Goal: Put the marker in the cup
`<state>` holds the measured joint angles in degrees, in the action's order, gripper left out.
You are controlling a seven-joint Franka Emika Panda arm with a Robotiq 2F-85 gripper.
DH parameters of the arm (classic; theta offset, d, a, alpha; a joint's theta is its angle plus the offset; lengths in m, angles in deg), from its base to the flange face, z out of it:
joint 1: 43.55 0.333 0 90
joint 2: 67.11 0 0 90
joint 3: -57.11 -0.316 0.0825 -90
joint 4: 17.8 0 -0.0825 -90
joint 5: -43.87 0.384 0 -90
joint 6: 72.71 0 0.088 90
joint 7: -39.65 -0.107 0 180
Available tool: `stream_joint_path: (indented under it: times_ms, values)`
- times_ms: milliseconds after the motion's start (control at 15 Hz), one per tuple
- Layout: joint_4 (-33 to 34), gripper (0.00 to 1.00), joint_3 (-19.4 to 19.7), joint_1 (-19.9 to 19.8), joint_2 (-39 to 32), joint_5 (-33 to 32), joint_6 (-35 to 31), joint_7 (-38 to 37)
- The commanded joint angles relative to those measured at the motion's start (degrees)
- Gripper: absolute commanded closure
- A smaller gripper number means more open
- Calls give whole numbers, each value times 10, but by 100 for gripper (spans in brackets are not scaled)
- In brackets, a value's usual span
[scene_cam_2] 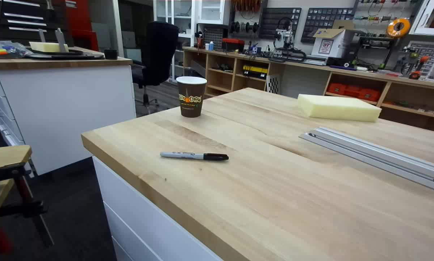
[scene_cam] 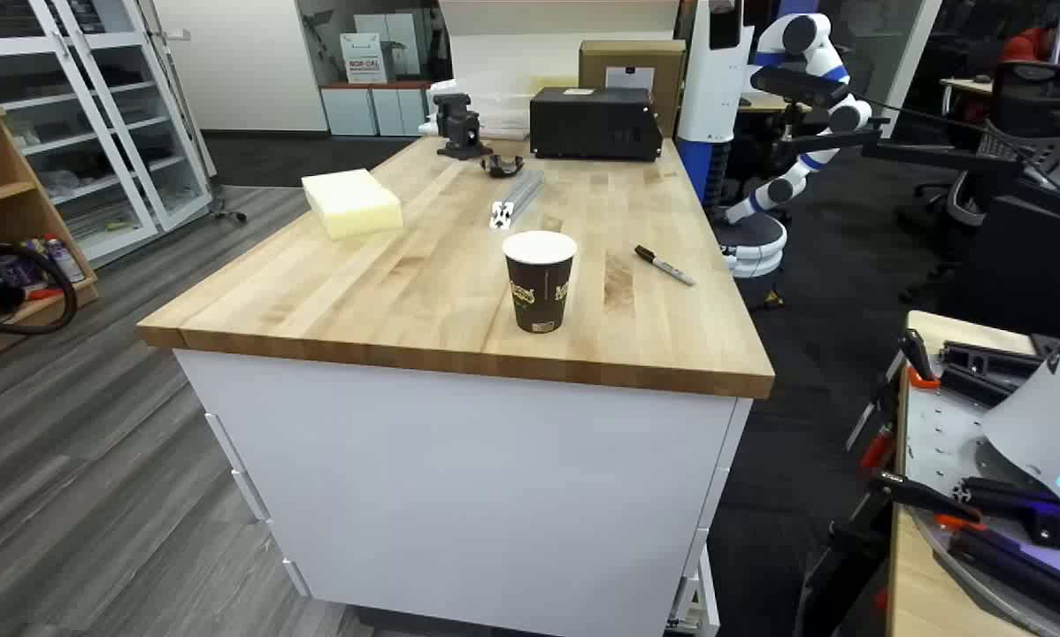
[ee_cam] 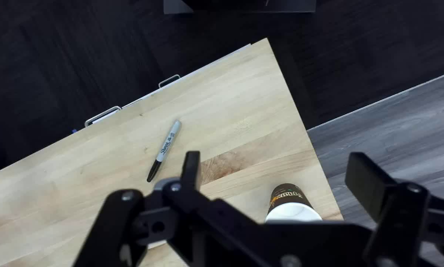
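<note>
**The marker point(ee_cam: 163, 150) lies to one side of the spread gripper point(ee_cam: 275, 174)**

Wrist view: the fingers point(ee_cam: 368, 185) stand wide apart and hold nothing. The marker is on the tabletop point(ee_cam: 240, 92) near the picture-left fingertip point(ee_cam: 191, 163), outside the gap; the cup point(ee_cam: 290, 203) shows within the gap, partly hidden by the gripper. The step in hand is probably the grasp: shift until the marker sits midway between the fingers, rotate slightly so they close squarely across the barrel point(ee_cam: 168, 141), and come down low. A hold toward one end should help in tipping it into the cup. Its long axis crosses the closing line at a lean, black cap point(ee_cam: 153, 170) toward the gripper's base, barrel end away.

Exterior views: the gripper shows in only one, right at the top edge. In an exterior view the marker point(scene_cam: 664, 265) slants, cap toward the upper left; in an exterior view the marker point(scene_cam_2: 194, 156) lies nearly crosswise, cap to the right.
</note>
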<state>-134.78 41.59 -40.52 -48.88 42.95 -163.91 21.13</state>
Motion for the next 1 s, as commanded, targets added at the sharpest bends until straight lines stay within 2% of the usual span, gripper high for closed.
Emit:
stream_joint_path:
  times_ms: [0, 533, 933]
  values:
    - [1, 0, 12, 15, -2, -4, 1, -4]
    - [3, 0, 31, 8, -10, -10, -17, 18]
    - [-9, 0, 44, 9, -32, -21, -84, 43]
